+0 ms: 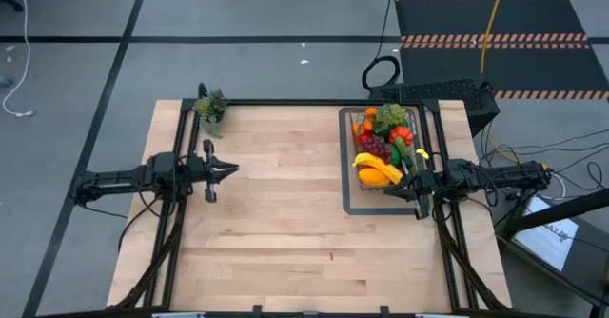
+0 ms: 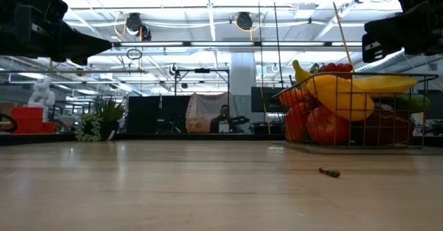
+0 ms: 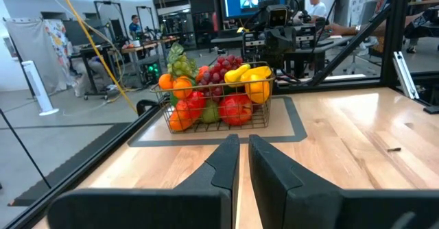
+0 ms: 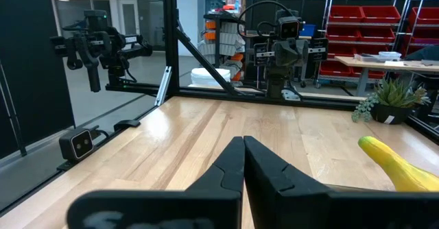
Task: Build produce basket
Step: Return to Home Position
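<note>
The wire basket stands on a tan area with a flat dark border at the table's right, heaped with produce: a yellow banana, red apples, oranges and purple grapes. My right gripper is shut and level. It hangs above the basket's near right corner with nothing in it, and the banana's tip shows beside its fingers. My left gripper waits shut at the table's left, pointing level toward the basket, nothing between its fingers.
A small potted plant stands at the far left corner of the table. A small dark bit lies on the bare wood in front of the basket. A dark frame runs round the table's edges. People work in the room beyond.
</note>
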